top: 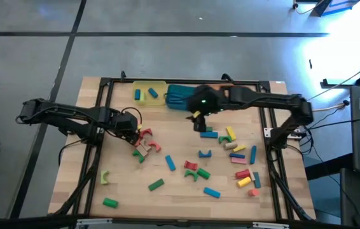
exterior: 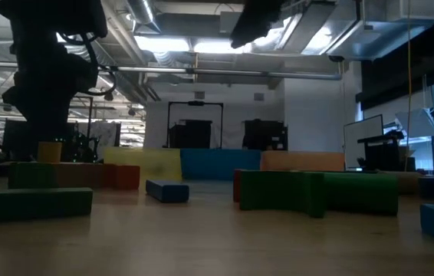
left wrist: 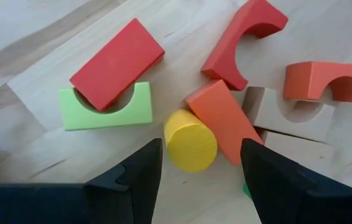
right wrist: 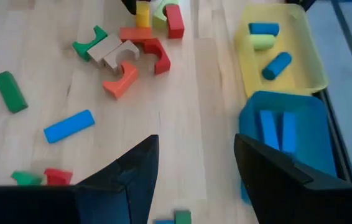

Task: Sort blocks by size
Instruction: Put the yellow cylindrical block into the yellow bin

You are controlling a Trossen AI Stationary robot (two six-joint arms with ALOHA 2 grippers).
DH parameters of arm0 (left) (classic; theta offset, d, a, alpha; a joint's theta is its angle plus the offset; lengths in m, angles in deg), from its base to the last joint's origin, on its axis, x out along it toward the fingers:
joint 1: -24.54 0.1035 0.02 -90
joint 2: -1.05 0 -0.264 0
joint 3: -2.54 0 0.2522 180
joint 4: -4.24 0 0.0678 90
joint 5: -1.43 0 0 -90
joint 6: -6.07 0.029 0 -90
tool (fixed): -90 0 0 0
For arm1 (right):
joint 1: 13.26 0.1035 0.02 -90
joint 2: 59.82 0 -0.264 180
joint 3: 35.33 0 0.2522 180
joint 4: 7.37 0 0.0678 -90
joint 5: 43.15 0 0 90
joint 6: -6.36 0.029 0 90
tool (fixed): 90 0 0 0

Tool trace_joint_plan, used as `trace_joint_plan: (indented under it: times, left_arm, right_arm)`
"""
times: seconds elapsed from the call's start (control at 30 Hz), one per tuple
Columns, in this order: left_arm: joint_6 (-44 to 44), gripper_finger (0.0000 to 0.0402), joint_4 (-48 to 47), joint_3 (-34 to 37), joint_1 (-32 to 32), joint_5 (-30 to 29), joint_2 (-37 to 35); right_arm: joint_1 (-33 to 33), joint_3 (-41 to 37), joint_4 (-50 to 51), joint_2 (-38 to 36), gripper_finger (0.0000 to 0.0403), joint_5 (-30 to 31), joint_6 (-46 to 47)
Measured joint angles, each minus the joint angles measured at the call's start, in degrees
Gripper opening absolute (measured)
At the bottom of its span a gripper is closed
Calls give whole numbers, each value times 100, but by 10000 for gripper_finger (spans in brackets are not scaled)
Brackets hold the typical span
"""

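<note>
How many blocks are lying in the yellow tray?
3. In the yellow tray, a blue block lies at the far end, a pale green block beside it, and a second blue block lies slanted nearer the blue tray. None looks hidden.

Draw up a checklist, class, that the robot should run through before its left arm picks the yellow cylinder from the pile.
1. Left gripper jaws open: ok.
2. Yellow cylinder between the jaws: ok.
3. Cylinder free of neighbours: not ok, orange bar lies against it.
4. Yellow tray has room: ok, three blocks inside.
5. Right gripper empty and away from the pile: ok.
6. Left jaws low enough to grip: cannot tell.
</note>
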Motion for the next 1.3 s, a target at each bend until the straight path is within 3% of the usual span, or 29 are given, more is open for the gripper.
trace_joint_plan:
  times: [0.37,0.57,1.3]
  left_arm:
    - [17,198,-36,0,0,2,-2]
    - [4,198,-46,0,0,2,0]
    - [1,198,-25,0,-17,-39,0]
  right_arm:
    - [8,-3060,-2146,-1844,211,214,885]
    - [4,-4117,-3048,-2391,211,120,1404]
    - [7,-4533,-3367,-2419,211,114,1816]
